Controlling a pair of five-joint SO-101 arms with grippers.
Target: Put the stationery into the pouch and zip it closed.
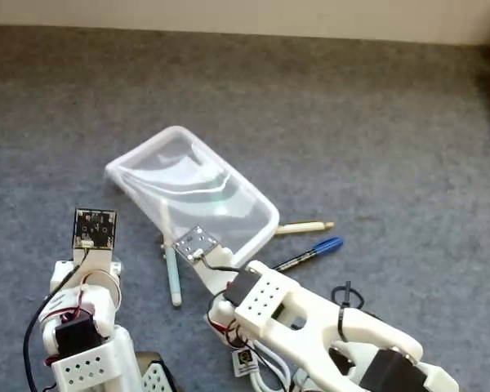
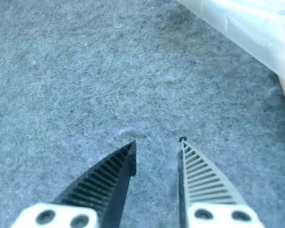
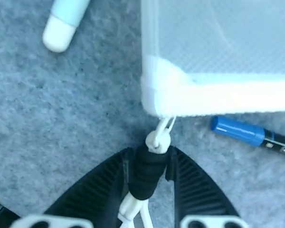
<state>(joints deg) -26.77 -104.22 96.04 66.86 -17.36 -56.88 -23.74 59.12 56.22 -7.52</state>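
Pouch: clear, laid mid surface. Zip pull between closing fingers of right pincer, presumably to work zip. Left pincer parted over bare surface. Outside pouch: blue pen, beige pen at 4 o'clock; pale pen at 7 o'clock.

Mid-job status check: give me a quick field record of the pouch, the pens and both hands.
Pouch: translucent white plastic pouch on grey carpet
Right hand: closing on black zipper pull at pouch corner
Left hand: open, empty, over carpet
Pens outside pouch: light-blue pen, blue-capped black marker, beige pen
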